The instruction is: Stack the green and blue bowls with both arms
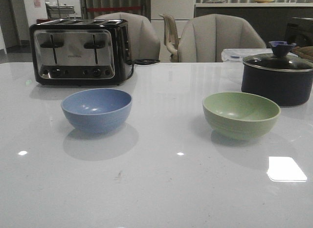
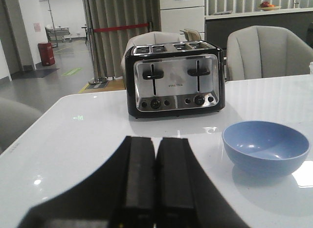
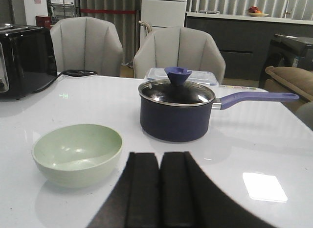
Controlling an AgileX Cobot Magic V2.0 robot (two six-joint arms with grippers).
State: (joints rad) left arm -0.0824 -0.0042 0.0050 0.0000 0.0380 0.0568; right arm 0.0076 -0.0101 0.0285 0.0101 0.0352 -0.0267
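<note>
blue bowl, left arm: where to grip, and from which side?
Pinch the rim of the blue bowl, probably from above on its left side, nearest the left gripper: one finger inside, one outside. The bowl stands upright and open with a thin plain rim and no handle, and its rounded wall looks too wide to span. The toaster behind makes a rear approach tight. The fingers are shut now, so open first.

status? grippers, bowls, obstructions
Left gripper and right gripper: jaws shut, empty. Blue bowl and green bowl apart on the table, unstacked. Toaster behind blue, pot behind green; nothing between them.
</note>
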